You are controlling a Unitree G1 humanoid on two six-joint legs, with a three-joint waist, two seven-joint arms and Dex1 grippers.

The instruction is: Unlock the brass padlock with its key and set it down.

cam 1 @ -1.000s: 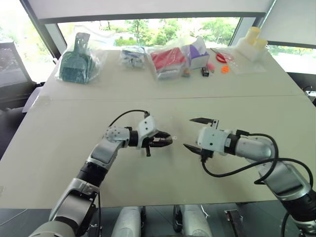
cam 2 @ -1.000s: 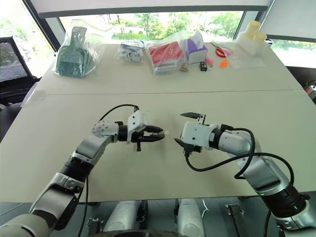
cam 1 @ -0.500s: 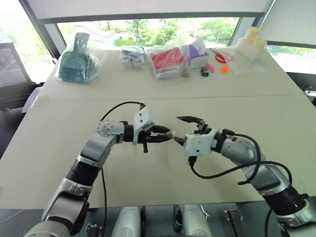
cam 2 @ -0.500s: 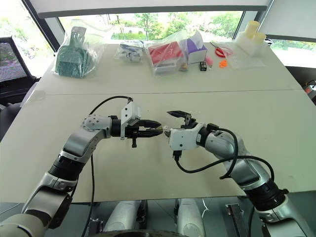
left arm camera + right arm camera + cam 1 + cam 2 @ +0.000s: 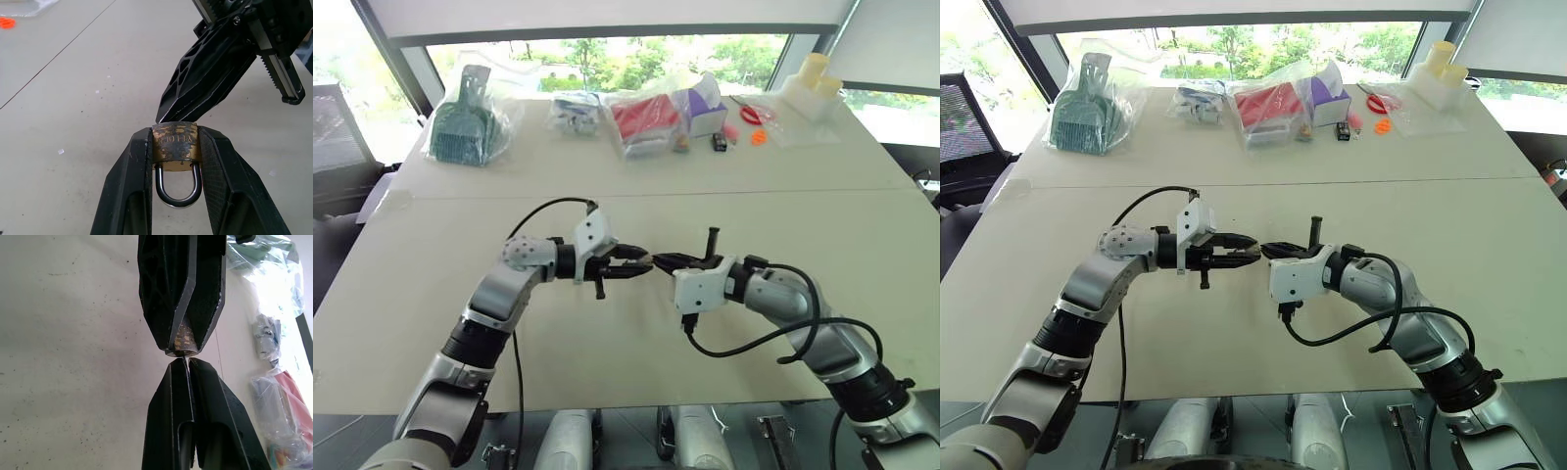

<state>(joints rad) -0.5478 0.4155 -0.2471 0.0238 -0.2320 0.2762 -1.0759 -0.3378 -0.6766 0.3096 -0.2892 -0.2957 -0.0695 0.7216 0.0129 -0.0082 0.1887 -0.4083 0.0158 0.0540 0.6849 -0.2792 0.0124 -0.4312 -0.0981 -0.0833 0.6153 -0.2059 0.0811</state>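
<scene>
The brass padlock point(image 5: 175, 147) is pinched by its sides between my left gripper's point(image 5: 175, 133) black fingers, silvery loop pointing back toward the wrist. Both hands meet tip to tip above the middle of the table point(image 5: 607, 343). My right gripper point(image 5: 662, 260) is shut, its tips pressed against the keyhole end of the padlock point(image 5: 183, 343). A thin silvery sliver, the key point(image 5: 184, 361), shows between the right fingertips; the rest of it is hidden.
Along the far edge lie a bagged green scoop point(image 5: 463, 122), a bag of small parts point(image 5: 576, 113), a red bagged item point(image 5: 646, 117), a purple-and-white box point(image 5: 705, 108), red scissors point(image 5: 751, 114), orange bits point(image 5: 760, 137) and pale yellow containers point(image 5: 813, 83).
My right gripper moved left to the padlock's end and went from wide open to shut. The left gripper raised the padlock a little.
</scene>
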